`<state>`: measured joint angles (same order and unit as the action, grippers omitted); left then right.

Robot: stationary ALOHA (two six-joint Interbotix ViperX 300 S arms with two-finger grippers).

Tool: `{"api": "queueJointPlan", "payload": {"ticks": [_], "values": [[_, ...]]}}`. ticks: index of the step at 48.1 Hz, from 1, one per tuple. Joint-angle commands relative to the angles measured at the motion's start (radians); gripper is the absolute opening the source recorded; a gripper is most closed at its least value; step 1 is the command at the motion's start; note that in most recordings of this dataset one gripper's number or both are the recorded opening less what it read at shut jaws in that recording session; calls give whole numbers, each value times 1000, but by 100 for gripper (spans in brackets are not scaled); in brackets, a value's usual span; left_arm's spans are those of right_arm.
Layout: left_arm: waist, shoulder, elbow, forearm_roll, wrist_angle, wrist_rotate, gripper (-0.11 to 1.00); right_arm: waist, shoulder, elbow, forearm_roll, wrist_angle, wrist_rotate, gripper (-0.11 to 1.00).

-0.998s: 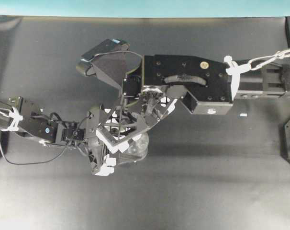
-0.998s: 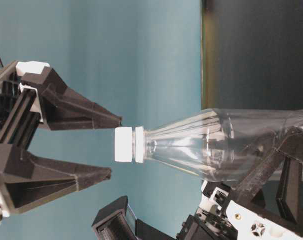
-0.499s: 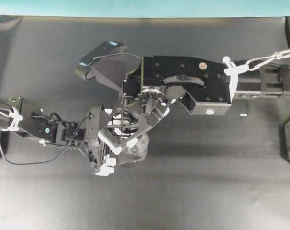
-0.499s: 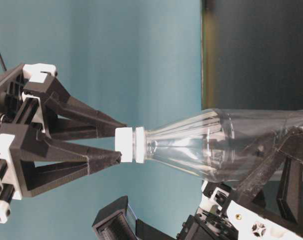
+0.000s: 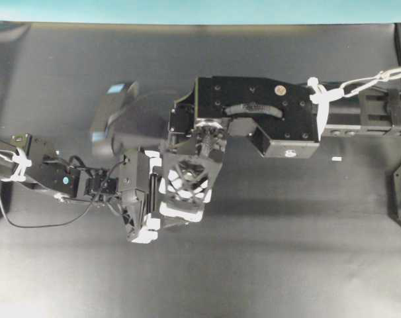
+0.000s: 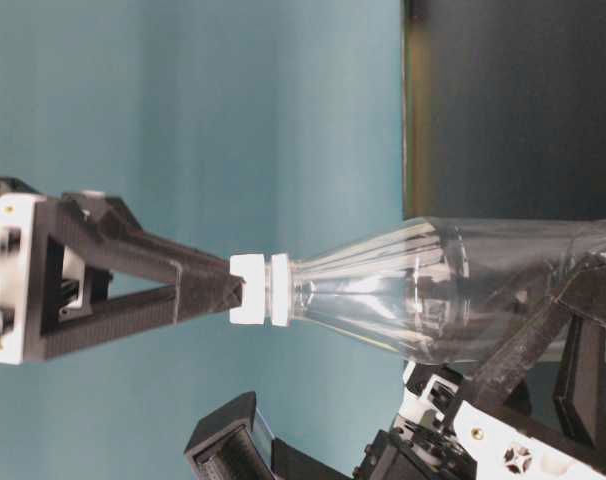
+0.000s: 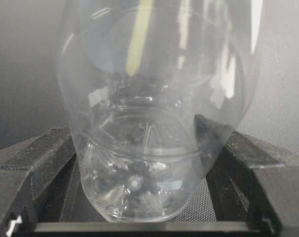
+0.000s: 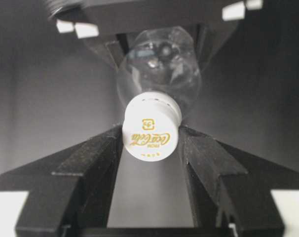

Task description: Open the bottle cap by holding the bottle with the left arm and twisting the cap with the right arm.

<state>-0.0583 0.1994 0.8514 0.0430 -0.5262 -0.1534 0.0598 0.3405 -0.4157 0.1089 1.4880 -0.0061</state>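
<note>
The bottle (image 6: 433,290), a single small clear plastic one with a round, glassy, ribbed body tapering to a narrow neck, is standing on the dark matte tabletop (image 5: 286,252), its lower body sitting between the two black fingers of the left gripper (image 7: 144,197). That gripper, on the slim black left arm (image 5: 48,175) with its thin cable and white zip tie, is clamping the bottle's base from both sides, the angular plastic fingers (image 7: 36,163) pressing against the transparent wall.

At the bottle's top sits the bottle cap (image 8: 150,131), one small round white plastic cap with gold lettering printed on its flat face. The right gripper (image 8: 150,148), carried by the bulky, boxy black right arm (image 5: 260,116) with a white cord tied at its far end, is reaching down over the bottle. Its two black fingers (image 8: 93,163), smooth and wedge-shaped, are closing on the cap from opposite sides and touching its rim, so the cap is being gripped between them. In the overhead view the latticed black frame and white pads of this gripper are covering the bottle from above.
</note>
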Motion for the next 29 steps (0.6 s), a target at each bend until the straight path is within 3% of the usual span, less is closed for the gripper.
{"api": "queueJointPlan", "payload": {"ticks": [1,18,24,29], "values": [[-11,21,3,3,14,-5,81,-3,3,-3,-9,20,-98,36],[0,23,2,3,15,0,81,15,0,2,-69,26,-437,36],[0,23,2,3,15,0,81,18,-2,8,-69,25,-494,36],[0,23,0,3,15,-2,81,20,-3,14,-71,25,-500,36]]}}
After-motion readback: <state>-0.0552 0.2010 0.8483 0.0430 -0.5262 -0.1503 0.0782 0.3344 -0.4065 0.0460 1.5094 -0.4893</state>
